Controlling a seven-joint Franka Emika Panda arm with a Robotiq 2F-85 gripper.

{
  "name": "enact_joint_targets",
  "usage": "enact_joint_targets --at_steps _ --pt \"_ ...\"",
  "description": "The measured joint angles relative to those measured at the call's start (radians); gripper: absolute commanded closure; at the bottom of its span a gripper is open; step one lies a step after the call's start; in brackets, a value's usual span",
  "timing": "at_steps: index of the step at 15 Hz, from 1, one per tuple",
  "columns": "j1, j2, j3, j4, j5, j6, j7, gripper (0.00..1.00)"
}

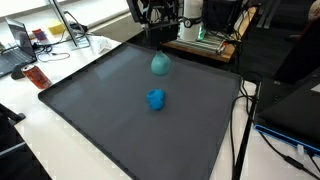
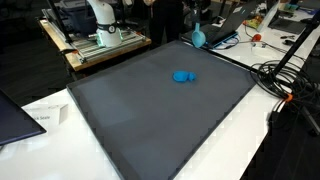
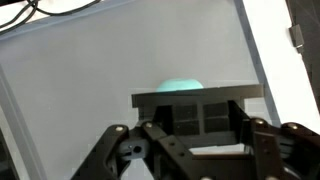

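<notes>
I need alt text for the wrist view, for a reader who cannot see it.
A rounded teal object peeks out above the dark claw, which fills the lower frame. Behind them lies a grey mat, with a white table at the right.

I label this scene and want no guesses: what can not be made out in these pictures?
1. The teal rounded object: in the wrist view, the dark frame of the gripper hides all but its top.
2. The small blue lump on the grey mat: too small in both exterior views to identify; outside the wrist view.
</notes>
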Motion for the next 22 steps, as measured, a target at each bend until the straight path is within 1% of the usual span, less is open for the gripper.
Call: enact_joint_targets --at_steps 2,7,10,12,15,22 --pt "-0.036 0.000 0.037 0.000 0.000 -0.003 0.000 0.63" --pt "-0.135 0.019 0.102 -0.012 0.000 -0.015 -0.001 0.63" --pt "-0.185 0.050 0.101 -0.026 0.000 -0.015 -0.006 0.63" --pt "-0.184 0.064 0.067 -0.037 0.000 -0.012 -0.006 0.63" --pt "-0.128 0.063 -0.028 -0.052 0.000 -0.001 -0.006 0.63" --pt "0.093 0.051 -0.271 -0.075 0.000 0.000 -0.005 0.63"
